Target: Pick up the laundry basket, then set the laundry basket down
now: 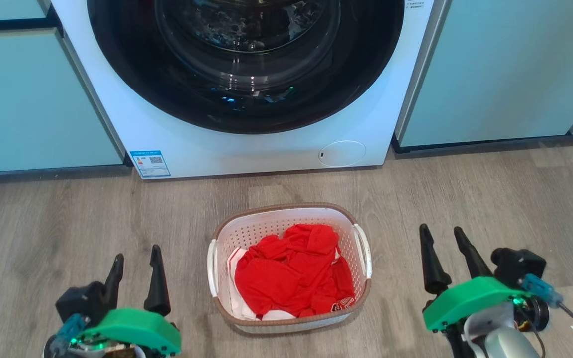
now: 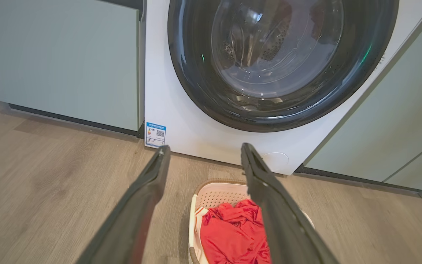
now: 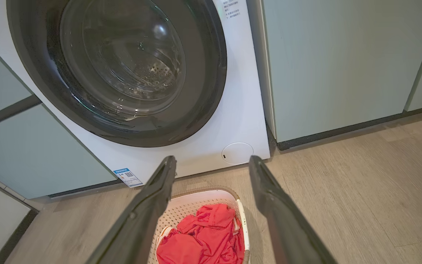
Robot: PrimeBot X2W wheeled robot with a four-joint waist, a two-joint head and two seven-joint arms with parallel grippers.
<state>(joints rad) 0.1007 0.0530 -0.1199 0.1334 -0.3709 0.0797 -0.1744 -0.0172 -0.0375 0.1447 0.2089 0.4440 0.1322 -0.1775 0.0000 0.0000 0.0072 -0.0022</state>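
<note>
Laundry basket on floor, before washer

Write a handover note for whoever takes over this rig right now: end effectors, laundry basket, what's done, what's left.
Left end effector: open, empty, left of the laundry basket, not touching it.
Right end effector: open, empty, right of it, not touching.
The basket stands on the floor before the washing machine, with red clothing inside.
Done: nothing; basket not yet lifted.
Left: grasp it, lift, set down.
</note>
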